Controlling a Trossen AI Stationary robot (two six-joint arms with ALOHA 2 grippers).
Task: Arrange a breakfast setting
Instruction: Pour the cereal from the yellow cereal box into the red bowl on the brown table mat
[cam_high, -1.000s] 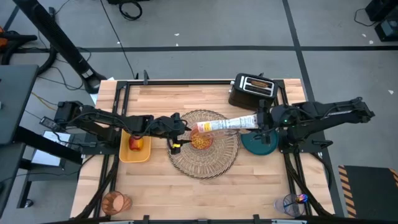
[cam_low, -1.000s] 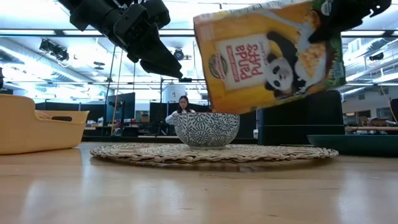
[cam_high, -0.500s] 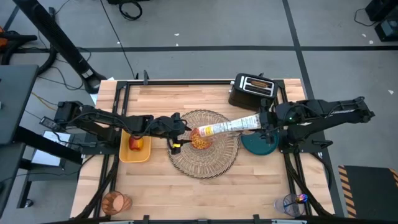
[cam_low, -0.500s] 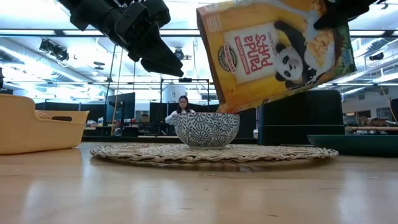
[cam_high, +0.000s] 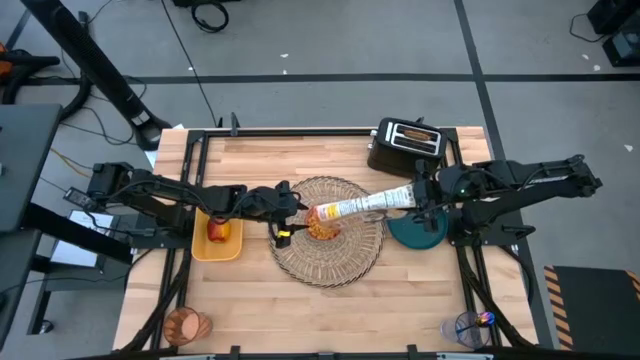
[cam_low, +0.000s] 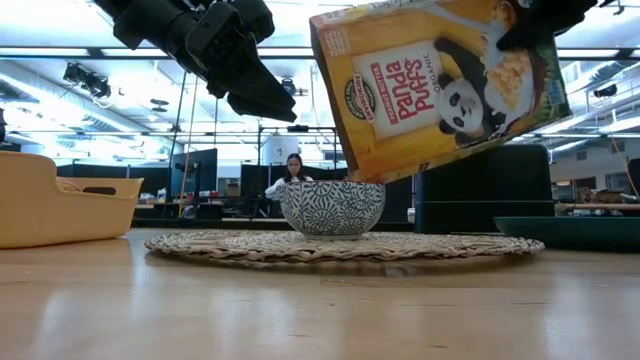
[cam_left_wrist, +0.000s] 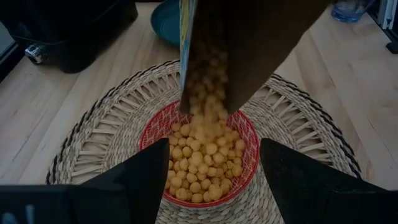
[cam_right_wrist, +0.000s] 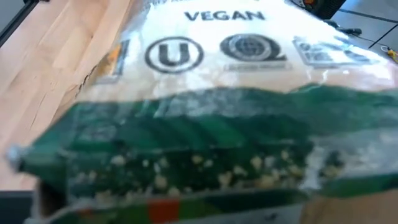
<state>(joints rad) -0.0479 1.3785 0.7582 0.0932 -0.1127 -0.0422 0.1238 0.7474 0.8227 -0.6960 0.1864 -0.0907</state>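
Note:
A round woven placemat (cam_high: 345, 255) lies mid-table with a bowl (cam_low: 332, 208) on it, blue-patterned outside and red inside (cam_left_wrist: 239, 127), holding yellow cereal puffs (cam_left_wrist: 199, 171). My right gripper (cam_high: 418, 195) is shut on a Panda Puffs cereal box (cam_low: 440, 85), tilted with its open end (cam_left_wrist: 214, 93) over the bowl. My left gripper (cam_high: 290, 212) hovers open and empty just left of the bowl, above the mat; its fingers (cam_left_wrist: 146, 180) stand on either side of the bowl in the left wrist view. A teal plate (cam_high: 415, 232) lies right of the mat. My right gripper holds the cereal box by its closed end (cam_high: 405, 196), coming from the table's right. Its fingers (cam_low: 540, 22) show on the box's raised end; the box fills the right wrist view (cam_right_wrist: 199, 124) and hides them there. The box is lifted clear, open end sloping down over the bowl.
A black toaster (cam_high: 405, 145) stands at the back right. A yellow bin (cam_high: 218, 245) left of the mat holds a red apple (cam_high: 218, 230). An orange cup (cam_high: 186, 325) lies at the front left, and a clear cup with a blue spoon (cam_high: 470, 327) stands at the front right.
My right gripper has tipped the cereal box steeper, its closed end rising while the open end stays over the bowl. Puffs fall from the box into the bowl.

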